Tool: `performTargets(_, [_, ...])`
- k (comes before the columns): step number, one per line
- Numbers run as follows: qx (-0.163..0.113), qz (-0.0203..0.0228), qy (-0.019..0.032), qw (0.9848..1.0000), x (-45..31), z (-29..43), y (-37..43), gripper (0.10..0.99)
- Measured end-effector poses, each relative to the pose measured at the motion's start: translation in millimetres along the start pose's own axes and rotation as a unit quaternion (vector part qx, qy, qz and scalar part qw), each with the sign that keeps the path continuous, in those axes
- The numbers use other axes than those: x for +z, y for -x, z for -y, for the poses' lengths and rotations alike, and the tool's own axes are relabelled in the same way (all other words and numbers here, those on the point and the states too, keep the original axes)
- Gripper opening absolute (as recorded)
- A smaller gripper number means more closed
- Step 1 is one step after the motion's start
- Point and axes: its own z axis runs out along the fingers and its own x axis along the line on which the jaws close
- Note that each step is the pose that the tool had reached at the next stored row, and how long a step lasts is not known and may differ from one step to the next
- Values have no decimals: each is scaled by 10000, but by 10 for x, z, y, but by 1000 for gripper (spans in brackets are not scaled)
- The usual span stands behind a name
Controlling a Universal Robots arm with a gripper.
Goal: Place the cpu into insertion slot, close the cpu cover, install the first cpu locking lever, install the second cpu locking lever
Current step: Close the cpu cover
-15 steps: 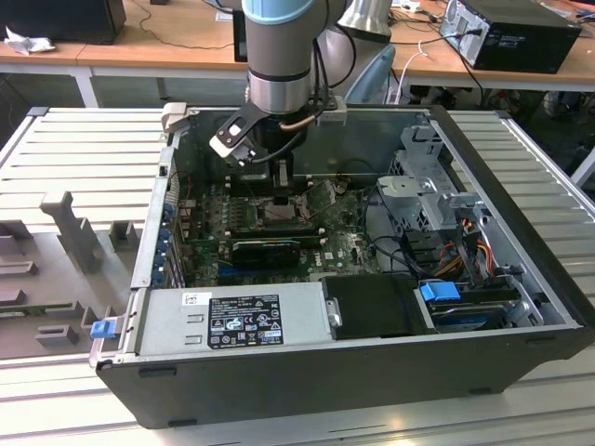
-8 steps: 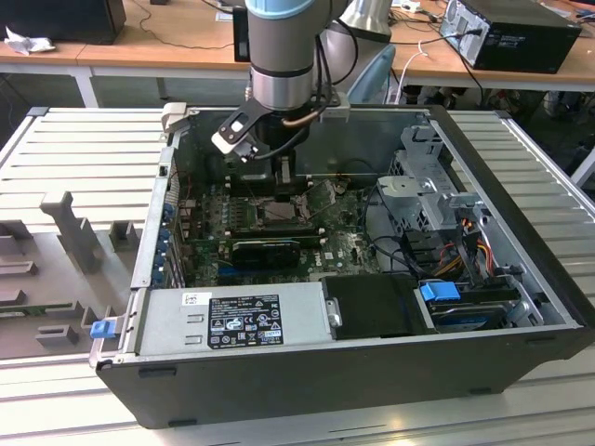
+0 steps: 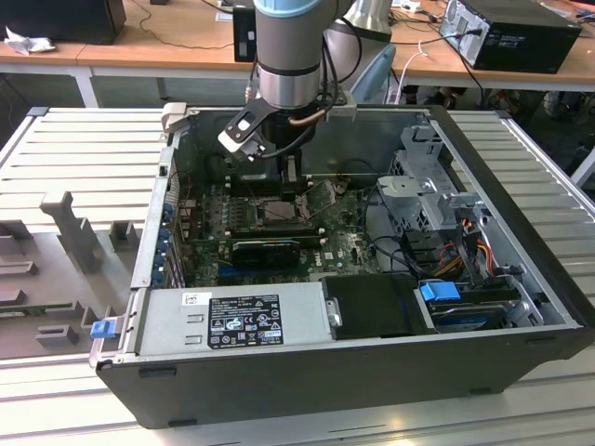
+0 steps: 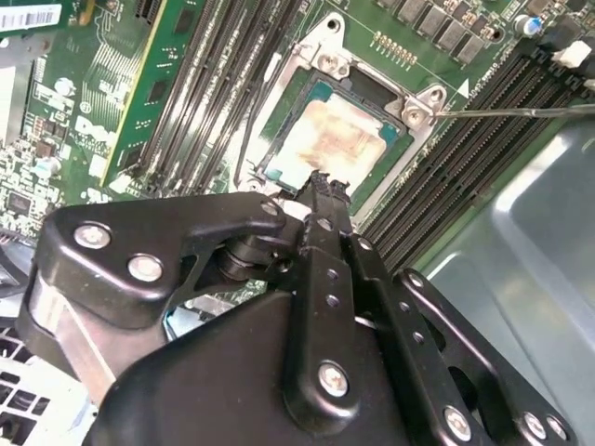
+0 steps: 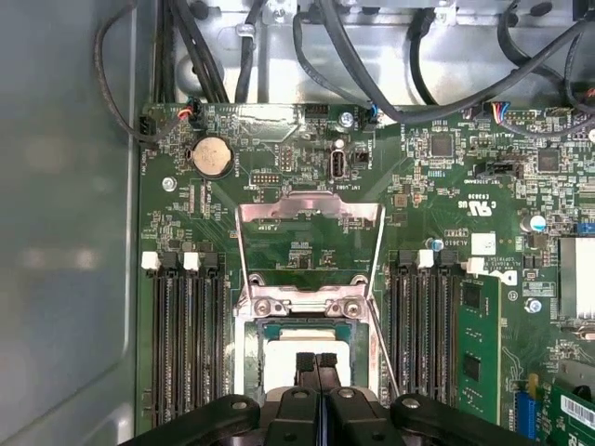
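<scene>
Black gripper [image 5: 316,358], fingers shut, empty, over pale silver square cpu [image 5: 279,358] seated in silver-rimmed black insertion slot [image 5: 244,353]. Thin silver hinged cpu cover [image 5: 311,204] open; closing it likely needs pushing its raised edge.

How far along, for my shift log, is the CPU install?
Done: the cpu sits in the insertion slot. In hand: the gripper, fingers shut and empty, is at the cpu's edge. Left: the cpu cover lies swung open, and a thin locking lever beside the slot is unlatched.
</scene>
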Motion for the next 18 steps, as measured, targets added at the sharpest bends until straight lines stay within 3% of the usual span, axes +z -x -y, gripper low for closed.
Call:
performTargets(2, [0, -1, 1, 10000, -30, -2, 0, 106])
performTargets(4, [-1, 7, 0, 10000, -120, -6, 0, 106])
performTargets(6, [-1, 12, 0, 10000, -159, -8, 0, 106])
performTargets(18, [6, 12, -6, 10000, -157, -95, 2, 106])
